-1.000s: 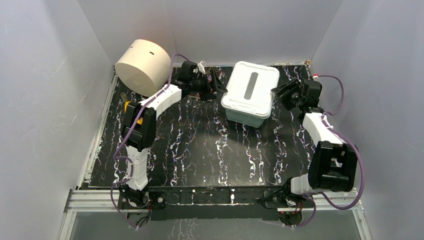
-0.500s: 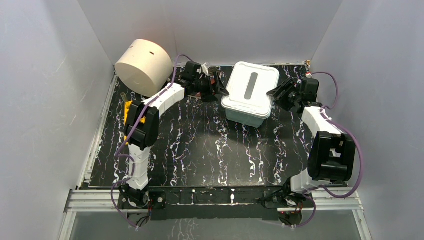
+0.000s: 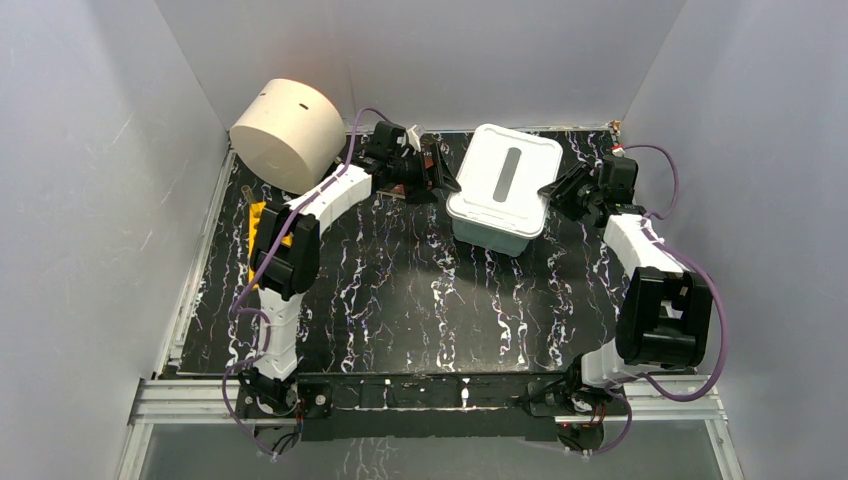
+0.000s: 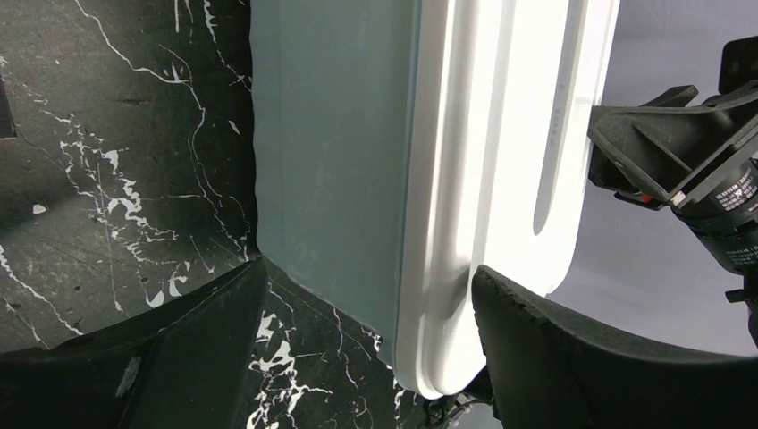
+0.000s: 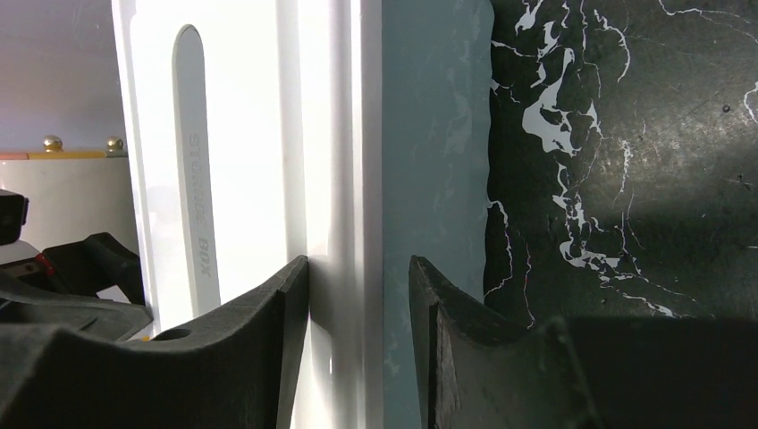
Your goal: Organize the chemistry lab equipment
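A storage box with a white slotted lid (image 3: pixel 505 172) and a pale green body (image 4: pixel 331 134) stands at the back middle of the black marbled table (image 3: pixel 400 290). My left gripper (image 4: pixel 366 273) is open and straddles the box's left near corner; one finger lies by the lid top and the other stands off the wall. My right gripper (image 5: pixel 357 264) is closing on the lid's right rim (image 5: pixel 344 179), one pad on top and one under it against the wall. The loose lab equipment is hidden, apart from a yellow piece (image 3: pixel 262 218) under my left arm.
A big cream cylinder (image 3: pixel 287 133) lies on its side at the back left, close to my left arm. Grey walls close in the table on three sides. My two grippers (image 3: pixel 440 175) (image 3: pixel 552 190) face each other across the box.
My right gripper has stayed at the box's right rim and narrowed its jaws on it. My left gripper has stayed at the box's left corner, still open.
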